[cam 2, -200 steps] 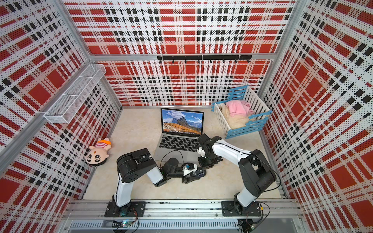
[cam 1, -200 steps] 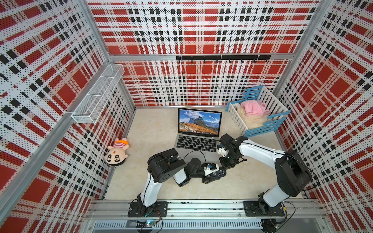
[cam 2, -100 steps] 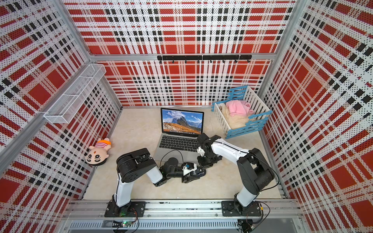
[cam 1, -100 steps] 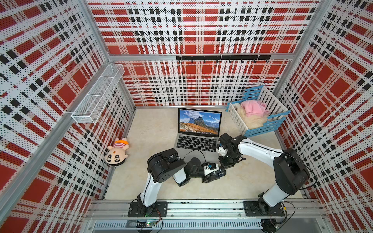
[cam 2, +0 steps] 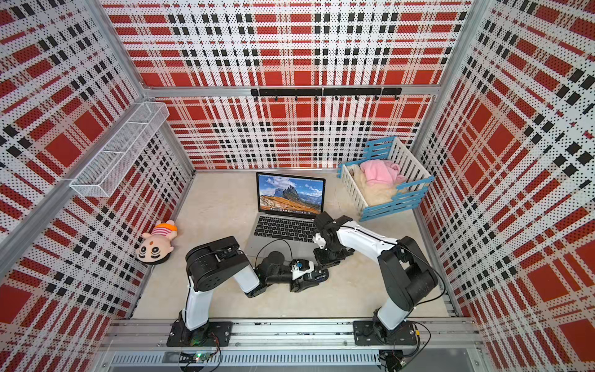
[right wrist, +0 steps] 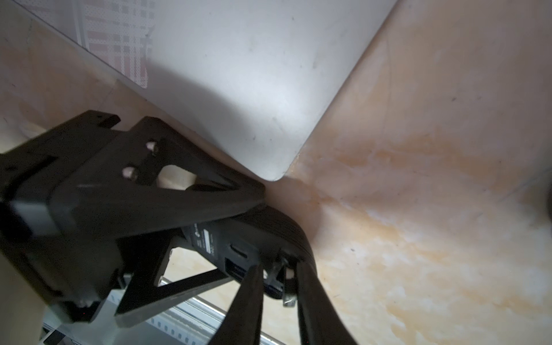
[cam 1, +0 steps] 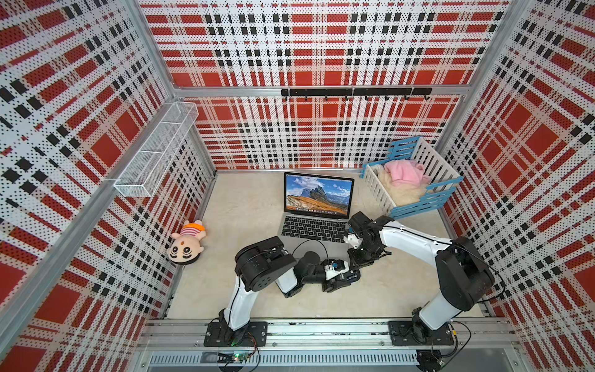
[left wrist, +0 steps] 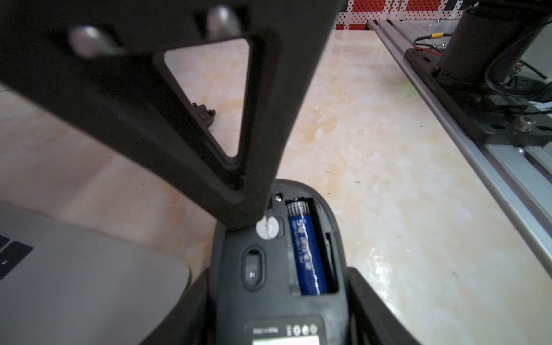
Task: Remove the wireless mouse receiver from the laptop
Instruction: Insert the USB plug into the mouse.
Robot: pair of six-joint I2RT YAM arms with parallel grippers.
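The silver-grey laptop (cam 1: 314, 225) (cam 2: 285, 225) stands open in the middle of the table; its front corner shows in both wrist views (left wrist: 89, 283) (right wrist: 254, 89). My left gripper (left wrist: 277, 298) (cam 1: 341, 275) is shut on the black mouse (left wrist: 233, 263) (right wrist: 227, 245), held underside up with a blue battery (left wrist: 304, 254) exposed. My right gripper (right wrist: 277, 265) (cam 1: 360, 261) hangs over it with its fingertips at the mouse's open bay. The wireless mouse receiver (right wrist: 289, 300), tiny with a silver plug end, sits between those slightly parted fingers, clear of the laptop.
The curved black mouse cover (left wrist: 204, 115) lies on the table beyond the mouse. A blue-and-white crib basket (cam 1: 434, 193) with pink cloth stands back right, a plush doll (cam 1: 186, 244) lies left. The metal front rail (left wrist: 478, 134) runs close by.
My right gripper's fingers have parted a little around the receiver, and that arm has shifted slightly. The left arm and the mouse have stayed still.
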